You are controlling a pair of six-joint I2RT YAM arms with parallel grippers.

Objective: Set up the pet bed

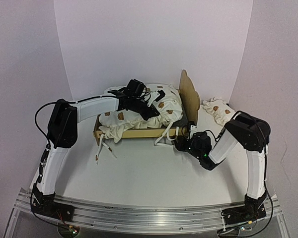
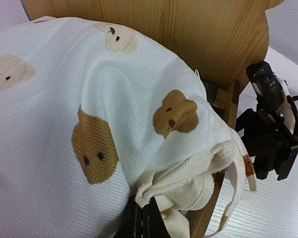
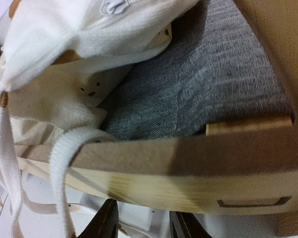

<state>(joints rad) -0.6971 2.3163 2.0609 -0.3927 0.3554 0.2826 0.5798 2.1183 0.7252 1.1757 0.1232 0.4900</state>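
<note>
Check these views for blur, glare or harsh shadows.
Top external: soft even light, no glare. Left wrist: large cream bear-print cushion sharp, weave visible. Right wrist: pet bed's light-wood side rail blurred, dark grey felt base sharper, own fingers silhouetted.

Pet bed (image 1: pixel 139 133) base mostly under cushion (image 1: pixel 121 119)

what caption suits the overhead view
The left tool pinches the bear-print cushion on the pet bed, the right tool open beside it.
</note>
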